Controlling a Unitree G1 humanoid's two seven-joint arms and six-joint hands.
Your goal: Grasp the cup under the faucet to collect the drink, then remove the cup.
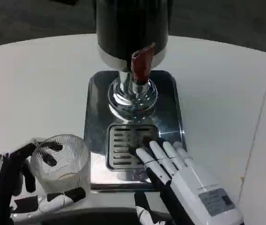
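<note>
A clear ribbed glass cup (pixel 62 161) is held upright above the white table at the lower left, beside the dispenser's base. My left hand (pixel 30 183) wraps around the cup, with fingers behind it and the thumb across its front. The black drink dispenser (pixel 132 28) rises at the top centre, and its red faucet lever (pixel 141 63) points down over the slotted drip tray (pixel 126 140). My right hand (pixel 182 171) hovers with fingers stretched out above the right part of the drip tray and holds nothing.
The dispenser's shiny metal base plate (pixel 98 112) stretches from the column toward me. The white round table (pixel 34 89) has bare surface on the left and right. Dark floor shows beyond its far edge.
</note>
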